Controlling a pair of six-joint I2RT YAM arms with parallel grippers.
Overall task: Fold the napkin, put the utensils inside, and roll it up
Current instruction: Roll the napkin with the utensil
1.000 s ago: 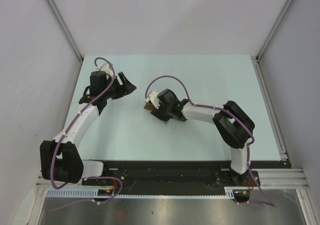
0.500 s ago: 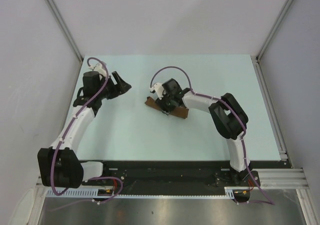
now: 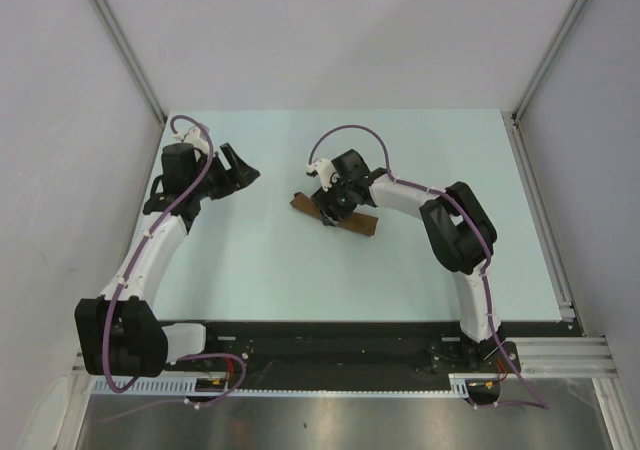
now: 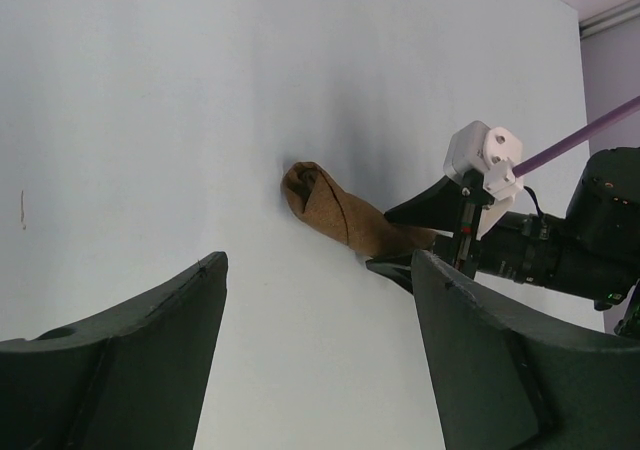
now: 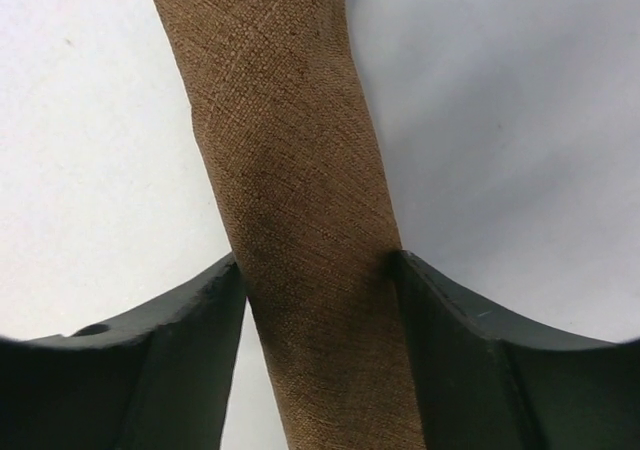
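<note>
The napkin (image 3: 362, 224) is a narrow dark-brown roll lying slantwise at the table's middle. It also shows in the left wrist view (image 4: 335, 215) and the right wrist view (image 5: 290, 140). My right gripper (image 3: 336, 208) is open around the roll's middle, with its fingers on either side. Its fingers (image 4: 425, 210) also show in the left wrist view. My left gripper (image 3: 250, 174) is open and empty over bare table to the left of the roll (image 4: 318, 262). No utensils show.
The pale green table (image 3: 420, 150) is boxed in by white walls at the back and sides. A metal rail (image 3: 540, 210) runs along its right edge. A black mounting bar (image 3: 330, 340) holds the arm bases at the near edge.
My right gripper has swung toward the back of the table and turned, so more of the roll shows. My left gripper drew back a little to the left.
</note>
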